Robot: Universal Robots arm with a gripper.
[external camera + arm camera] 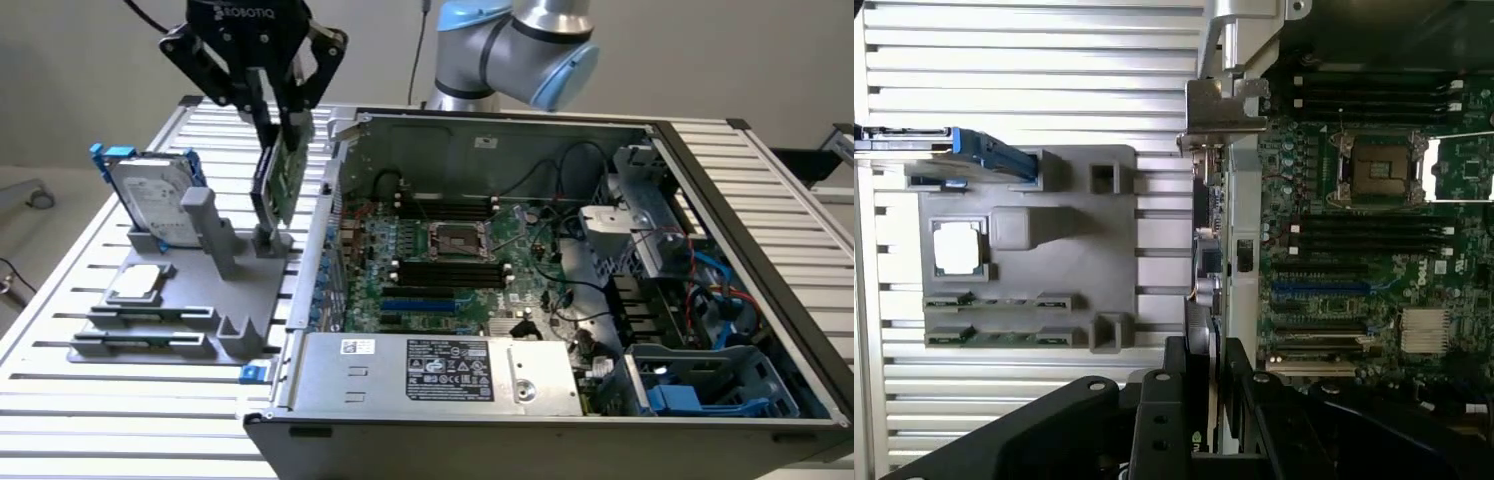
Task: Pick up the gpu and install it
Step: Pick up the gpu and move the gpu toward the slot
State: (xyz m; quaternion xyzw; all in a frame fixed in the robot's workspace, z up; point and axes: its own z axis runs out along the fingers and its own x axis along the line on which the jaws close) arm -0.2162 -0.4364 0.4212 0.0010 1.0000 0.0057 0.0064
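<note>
The gpu (278, 185) is a thin green card standing on edge, held from above by my gripper (280, 118), which is shut on its upper edge. Its lower end hangs in the air, clear of the grey fixture (160, 300). In the wrist view the gpu (1204, 255) shows edge-on, its silver bracket (1224, 100) at the far end, and the black fingers (1176, 385) of the gripper (1204, 375) clamp it from both sides. It hangs just outside the wall of the open computer case (334, 200).
A silver hard drive with blue rails (147, 190) stands on the fixture at the exterior view's left, and a square chip (140, 283) lies in front of it. The case holds the motherboard (441, 260), with blue and black slots (1319, 290), and a power supply (441, 370).
</note>
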